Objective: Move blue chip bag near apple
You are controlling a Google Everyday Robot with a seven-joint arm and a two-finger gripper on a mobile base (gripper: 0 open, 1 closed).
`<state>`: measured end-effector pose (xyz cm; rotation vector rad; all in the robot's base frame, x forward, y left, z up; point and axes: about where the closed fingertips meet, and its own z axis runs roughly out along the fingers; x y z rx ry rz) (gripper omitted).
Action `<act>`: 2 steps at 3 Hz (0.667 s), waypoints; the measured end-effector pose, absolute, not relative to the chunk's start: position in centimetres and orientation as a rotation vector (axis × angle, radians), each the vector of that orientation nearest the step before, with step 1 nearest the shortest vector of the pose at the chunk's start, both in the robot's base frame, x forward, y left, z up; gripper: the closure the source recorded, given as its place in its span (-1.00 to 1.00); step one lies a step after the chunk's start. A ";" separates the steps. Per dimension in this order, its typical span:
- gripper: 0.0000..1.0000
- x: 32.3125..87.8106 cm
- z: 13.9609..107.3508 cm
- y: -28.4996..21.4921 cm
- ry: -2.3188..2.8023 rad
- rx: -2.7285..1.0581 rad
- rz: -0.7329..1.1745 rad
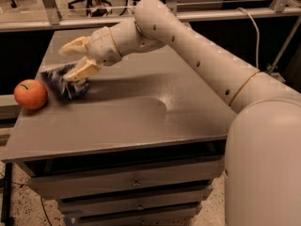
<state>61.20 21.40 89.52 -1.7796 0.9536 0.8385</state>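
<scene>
Lettering: none legible anywhere in view.
The blue chip bag point(60, 84) lies on the worktop point(141, 121) near the apple point(30, 94). It shows pale flecks on its dark foil, but they are too smeared to read as letters. The end effector point(65, 64) hangs just over the bag at the apple end of the worktop, its cream casing plain.
</scene>
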 end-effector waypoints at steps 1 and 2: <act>-1.00 61.0 89.4 21.7 0.949 -1.781 0.848; -1.00 61.5 89.2 20.5 0.976 -1.764 0.828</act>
